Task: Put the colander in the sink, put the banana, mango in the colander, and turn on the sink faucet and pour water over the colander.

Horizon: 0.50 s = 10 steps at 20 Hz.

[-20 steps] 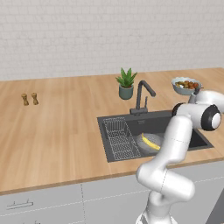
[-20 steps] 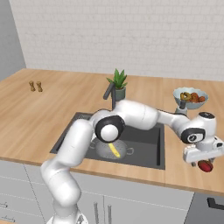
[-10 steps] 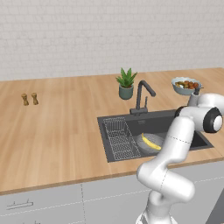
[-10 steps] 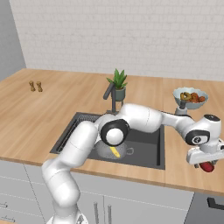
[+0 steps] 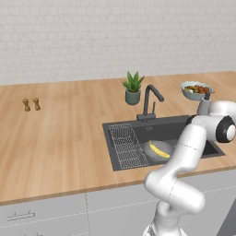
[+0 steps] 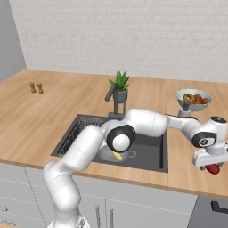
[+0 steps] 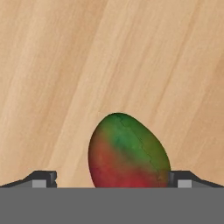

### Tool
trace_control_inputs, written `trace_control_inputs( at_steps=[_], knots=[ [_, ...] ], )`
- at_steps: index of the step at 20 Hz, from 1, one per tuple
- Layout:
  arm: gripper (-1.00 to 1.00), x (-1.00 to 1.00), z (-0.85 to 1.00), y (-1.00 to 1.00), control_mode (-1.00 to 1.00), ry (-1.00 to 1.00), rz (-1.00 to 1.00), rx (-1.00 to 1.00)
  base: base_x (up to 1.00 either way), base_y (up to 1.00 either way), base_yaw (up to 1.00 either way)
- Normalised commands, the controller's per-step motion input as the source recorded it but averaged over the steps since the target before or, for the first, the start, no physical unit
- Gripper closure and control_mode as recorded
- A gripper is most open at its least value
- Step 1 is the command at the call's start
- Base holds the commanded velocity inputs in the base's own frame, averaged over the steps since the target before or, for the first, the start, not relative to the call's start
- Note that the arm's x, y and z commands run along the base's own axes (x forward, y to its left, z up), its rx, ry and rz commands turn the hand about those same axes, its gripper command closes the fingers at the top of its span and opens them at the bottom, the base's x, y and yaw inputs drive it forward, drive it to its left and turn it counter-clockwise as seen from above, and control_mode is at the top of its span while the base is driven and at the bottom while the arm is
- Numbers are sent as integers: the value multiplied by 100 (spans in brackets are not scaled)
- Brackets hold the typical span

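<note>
The white arm hides part of the shallow grey metal colander in the dark rectangular sink; the yellow banana peeks out. At the sink's 3 o'clock, the hand reaches down over the wooden counter, fingers spread either side of the red-green mango, contact unclear.

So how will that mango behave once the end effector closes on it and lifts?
The mango looks smooth, rounded and egg-shaped, so it may slip or twist between the fingers unless gripped across its widest part. Lying on flat wooden counter, it would probably roll if nudged. It looks solid, so likely firm, not floppy.
</note>
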Motion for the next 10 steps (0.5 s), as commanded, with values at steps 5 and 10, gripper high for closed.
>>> trace_control_inputs(
  at_steps=[5,10],
  knots=[
    [-100,8,-19,-3,-100,0,0,0,0,0,0],
    [-100,13,-19,-4,-100,0,0,1,0,0,0]
  ],
)
